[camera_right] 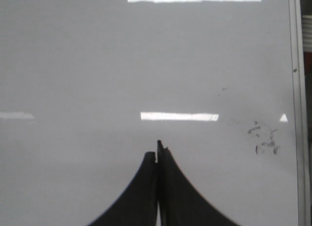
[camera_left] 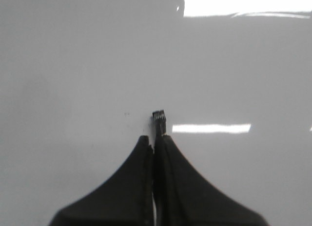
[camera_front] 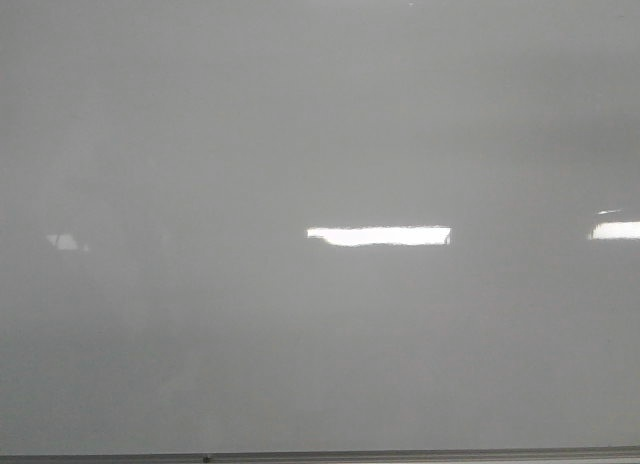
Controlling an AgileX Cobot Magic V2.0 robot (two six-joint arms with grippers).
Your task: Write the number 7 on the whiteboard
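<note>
Whiteboard (camera_front: 320,134) surface fills the front view from edge to edge, a glossy pale grey sheet with a thin grey metal frame edge (camera_front: 400,455) running along its near side. Bright rectangular glare patches sit on it, the largest near the middle (camera_front: 378,235) and another at the right edge (camera_front: 615,230). No arm shows in this view, and no drawn digit can be made out on the board in any of the three views.

Seen from the left wrist, the left gripper (camera_left: 154,138) hangs over the whiteboard (camera_left: 73,65) with its two dark jaws pressed together, pinching a small dark object (camera_left: 158,120) that pokes out beyond the fingertips. It looks like the tip of a marker, though it is too small to be sure. Whether that tip touches the board cannot be told. A few tiny specks (camera_left: 126,114) lie on the board just beside it.

From the right wrist, the right gripper (camera_right: 157,155) also has its jaws closed tight, with nothing visible between them. Beyond it the whiteboard (camera_right: 97,65) carries a cluster of dark smudges (camera_right: 263,138) near its metal frame (camera_right: 296,89), and a fainter mark (camera_right: 223,90) lies farther along.
</note>
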